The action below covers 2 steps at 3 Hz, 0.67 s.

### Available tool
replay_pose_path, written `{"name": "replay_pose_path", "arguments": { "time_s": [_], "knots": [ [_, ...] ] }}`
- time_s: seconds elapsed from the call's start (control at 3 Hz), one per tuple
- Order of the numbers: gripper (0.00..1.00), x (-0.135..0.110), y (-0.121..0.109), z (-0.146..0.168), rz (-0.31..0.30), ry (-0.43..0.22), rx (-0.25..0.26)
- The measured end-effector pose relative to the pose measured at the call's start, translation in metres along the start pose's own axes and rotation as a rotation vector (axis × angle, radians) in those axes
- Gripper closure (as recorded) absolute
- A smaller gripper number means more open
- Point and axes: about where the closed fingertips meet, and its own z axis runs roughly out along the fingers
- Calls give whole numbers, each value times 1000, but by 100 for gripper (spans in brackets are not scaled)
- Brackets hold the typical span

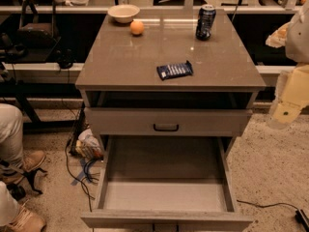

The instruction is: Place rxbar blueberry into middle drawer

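On countertop (130, 62): rxbar blueberry (175, 70), print unreadable; tool (285, 111) far right.

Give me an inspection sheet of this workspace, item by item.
Surface: cabinet top, brown and glossy.
Job's things: rxbar blueberry lies flat near the top's front edge; middle drawer is pulled open with nothing in it.
Clutter: bowl, orange and drink can along the back.
Gripper: gripper at the right edge, beside the cabinet, apart from the bar.
Cables: black cable on the floor left of the drawer.
Surroundings: person's legs at left; closed drawer above the open one.
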Motion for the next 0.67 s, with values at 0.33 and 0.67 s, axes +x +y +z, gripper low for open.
{"name": "replay_pose_path", "arguments": {
  "time_s": [0.33, 0.67],
  "knots": [
    [0, 0, 0, 0, 0, 0, 0],
    [0, -15, -48, 26, -25, -133, -3]
  ]
}}
